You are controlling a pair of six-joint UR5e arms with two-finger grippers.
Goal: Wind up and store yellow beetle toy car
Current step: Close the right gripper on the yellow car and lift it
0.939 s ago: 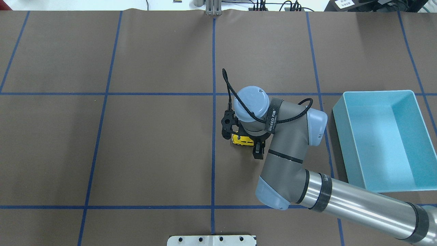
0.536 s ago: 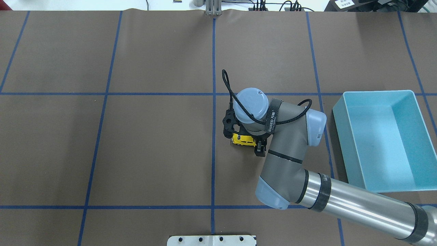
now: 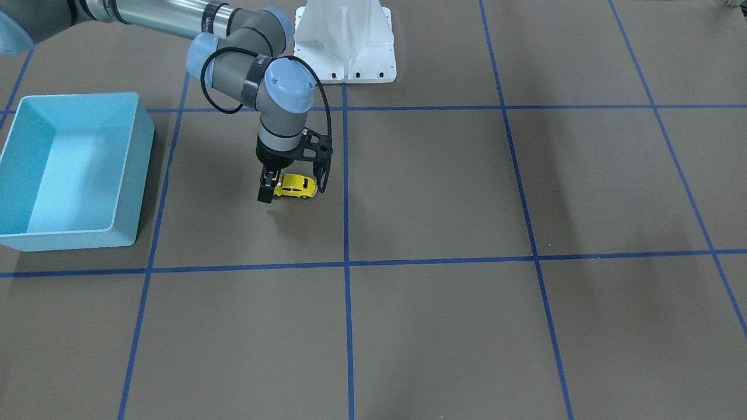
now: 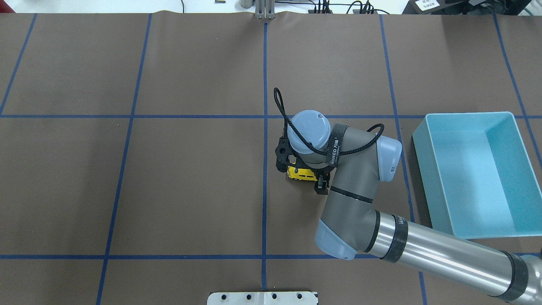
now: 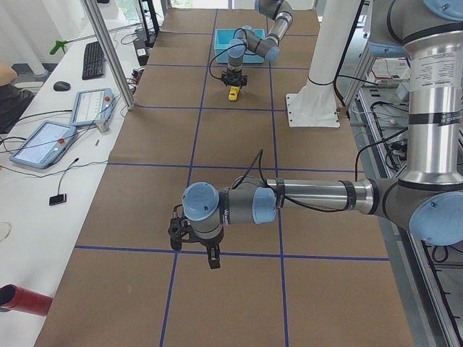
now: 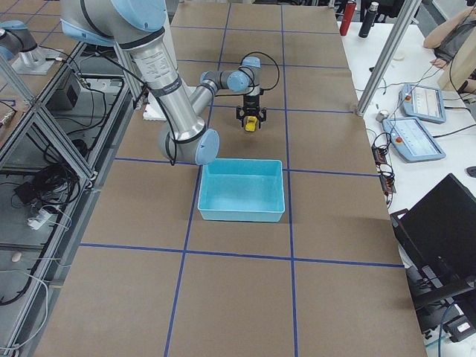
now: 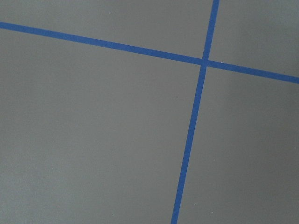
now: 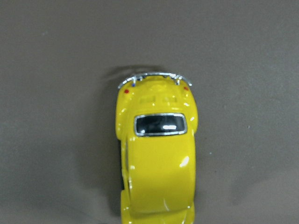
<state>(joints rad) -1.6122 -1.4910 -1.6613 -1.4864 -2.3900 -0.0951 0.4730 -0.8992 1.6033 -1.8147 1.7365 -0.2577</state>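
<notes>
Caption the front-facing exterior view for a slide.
Right gripper hangs over the yellow beetle toy car; empty light blue bin stands aside.

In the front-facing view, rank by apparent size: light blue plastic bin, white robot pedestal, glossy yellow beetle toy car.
1. light blue plastic bin
2. white robot pedestal, though cropped by the frame's top
3. glossy yellow beetle toy car, by far smallest
</notes>
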